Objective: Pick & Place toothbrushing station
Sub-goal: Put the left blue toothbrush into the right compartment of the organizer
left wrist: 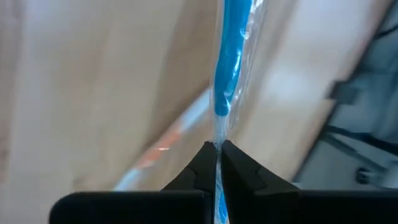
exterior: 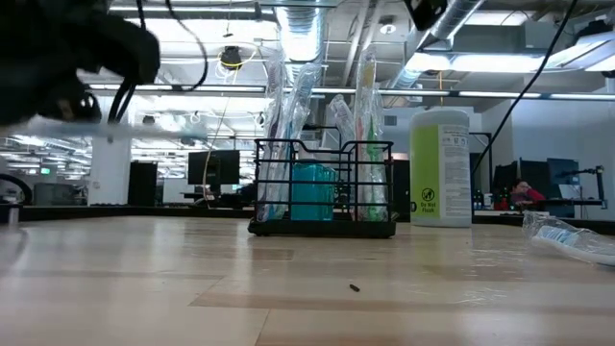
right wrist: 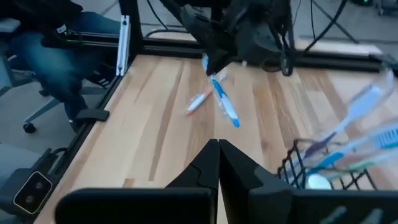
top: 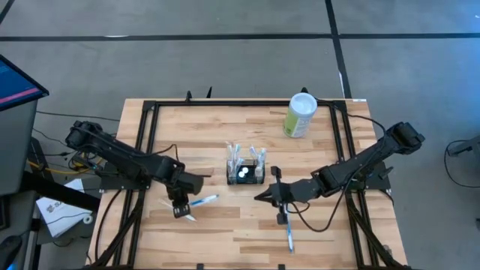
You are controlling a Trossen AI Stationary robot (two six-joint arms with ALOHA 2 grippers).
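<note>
1. While the left gripper [top: 181,209] hangs left of and nearer the table's front edge than the toothbrushing station [top: 246,174], its fingers are pinched tight on the thin part of a blue wrapped toothbrush [top: 202,200]; the left wrist view shows the clamp on the brush itself, not the loose wrapper.
2. Judgement: gripping by the thin part leaves the brush free for the right gripper to take, so a handover looks like the step in hand.
3. Station sits near the table [top: 225,240] centre, already carrying several upright brushes and a teal item; the wire walls are low, so contents lean outward.
4. Right gripper [top: 268,196] sits just front-right of the station, fingers closed with nothing between them, tips toward the station. A second wrapped toothbrush [top: 288,231] lies flat on the wood behind it, toward the front edge.
5. Pale-green canister [top: 301,115] stands well apart, toward the station's back-right; not in the way.
6. Room: open wood left and front of the station; the black frame rails [top: 146,142] bound both sides. Tight spot is the leaning brush heads over the station: the risk is snagging them on approach.
</note>
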